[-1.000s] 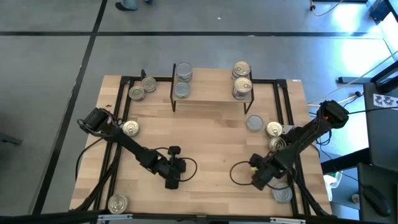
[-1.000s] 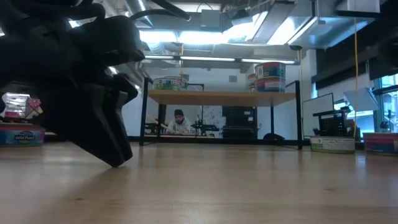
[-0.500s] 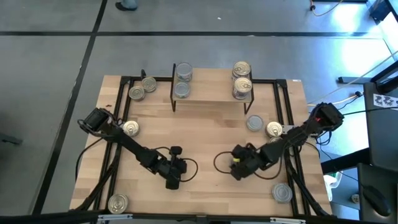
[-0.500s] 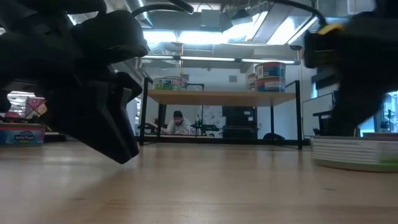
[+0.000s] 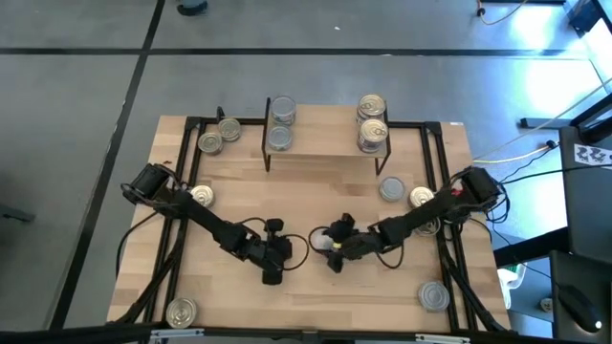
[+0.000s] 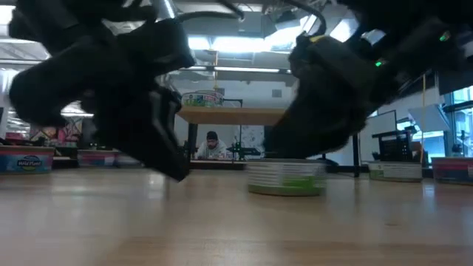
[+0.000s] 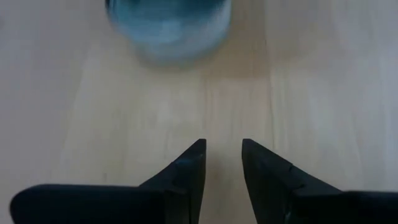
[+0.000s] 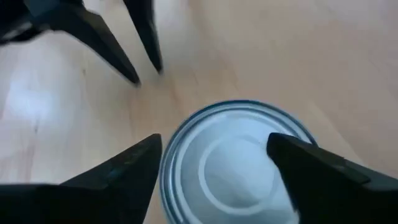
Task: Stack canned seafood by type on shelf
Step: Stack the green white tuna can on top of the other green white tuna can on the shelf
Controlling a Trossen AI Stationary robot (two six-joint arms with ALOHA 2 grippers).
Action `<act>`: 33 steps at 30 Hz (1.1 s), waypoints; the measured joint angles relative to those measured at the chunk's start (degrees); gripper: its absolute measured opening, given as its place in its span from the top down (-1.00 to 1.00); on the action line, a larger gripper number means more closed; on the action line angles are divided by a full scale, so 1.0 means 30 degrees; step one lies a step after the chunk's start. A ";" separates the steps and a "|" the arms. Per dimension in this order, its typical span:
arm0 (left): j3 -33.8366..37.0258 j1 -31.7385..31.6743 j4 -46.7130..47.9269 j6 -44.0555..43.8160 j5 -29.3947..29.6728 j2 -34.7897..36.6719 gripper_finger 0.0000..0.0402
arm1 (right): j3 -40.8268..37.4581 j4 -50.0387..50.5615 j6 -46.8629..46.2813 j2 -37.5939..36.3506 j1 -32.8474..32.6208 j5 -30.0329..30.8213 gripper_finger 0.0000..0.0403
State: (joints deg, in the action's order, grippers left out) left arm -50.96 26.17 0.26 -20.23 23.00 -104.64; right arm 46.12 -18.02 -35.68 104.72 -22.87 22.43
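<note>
1. My landmark is the small light-wood shelf on thin black legs [image 5: 325,134], standing at the far middle of the large light-wood table top [image 5: 316,205].
2. On the shelf I count two silver-topped round tins [image 5: 281,113] at its left end and two gold-topped round tins [image 5: 372,107] at its right end.
3. Just left of the shelf, on the table, sit two gold-topped tins [image 5: 219,136] side by side.
4. Near the shelf's right leg, on its near side, lie a silver-topped tin [image 5: 391,189] and a gold-topped tin [image 5: 421,199], close together.
5. One gold-topped tin [image 5: 201,197] lies well to the near left of the shelf, close to the left arm's base.
6. At the table's near edge, far from the shelf, rest a gold-topped tin [image 5: 181,311] at the left corner and a silver-topped tin [image 5: 434,296] at the right.
7. My right gripper [image 8: 214,165] is low over the table, well in front of the shelf's middle; its fingers [image 8: 118,177] stand wide on either side of a short round silver-topped tin [image 8: 233,158], which sits on the wood in the low view. I cannot tell whether the pads touch it.
8. My left gripper [image 7: 222,163] sits just beside it, on the left, also in front of the shelf; its fingers [image 7: 186,168] stand slightly apart with bare wood between them, holding nothing.
</note>
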 joint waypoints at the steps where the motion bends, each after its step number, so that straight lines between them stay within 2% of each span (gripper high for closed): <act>1: -0.0020 -0.0118 -0.0322 0.0192 0.0000 0.0014 0.50 | -0.0021 -0.0839 0.0810 0.0102 0.0061 -0.0014 -0.56; 4: -0.0659 -0.0424 -0.0323 0.1008 0.0007 0.0101 0.50 | 0.0211 -0.0911 0.3328 -0.0580 -0.0002 -0.0161 -0.56; 7: -0.1401 -0.0747 -0.0343 0.2147 0.0007 0.0360 0.50 | 0.0728 0.1954 0.4462 -0.3258 -0.0496 -0.0160 -0.56; 10: -0.1970 -0.1189 -0.0894 0.3305 0.0000 0.0475 0.50 | 0.0733 0.6617 0.4489 -0.5775 -0.1265 -0.0218 -0.56; 12: -0.1982 -0.1662 -0.1902 0.4035 -0.0301 0.0510 0.50 | 0.0733 0.8645 0.4145 -0.7024 -0.1881 -0.0246 -0.56; 14: -0.1940 -0.2280 -0.2825 0.4533 -0.1458 0.0515 0.50 | 0.0665 0.9451 0.3633 -0.7732 -0.2545 0.0408 -0.56; 19: -0.1880 -0.4100 -0.3327 0.4456 -0.5484 -0.0154 0.50 | 0.0179 0.9324 0.3422 -0.7315 -0.3549 0.1824 -0.56; 21: -0.1880 -0.4568 -0.3854 0.4812 -0.6425 -0.0762 0.50 | 0.0132 0.9361 0.3412 -0.6962 -0.3516 0.2165 -0.56; 25: -0.1872 -0.5069 -0.4426 0.5484 -0.7118 -0.1526 0.50 | 0.0120 0.9208 0.3440 -0.6119 -0.3484 0.2443 -0.56; 33: -0.1829 -0.5483 -0.4535 0.7300 -0.7175 -0.1838 0.50 | 0.0114 0.8364 0.3479 -0.4828 -0.3491 0.2278 -0.56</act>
State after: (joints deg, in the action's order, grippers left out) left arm -56.45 9.72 -13.34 1.67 1.48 -110.15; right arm 46.46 7.07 -25.24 90.24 -33.34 29.27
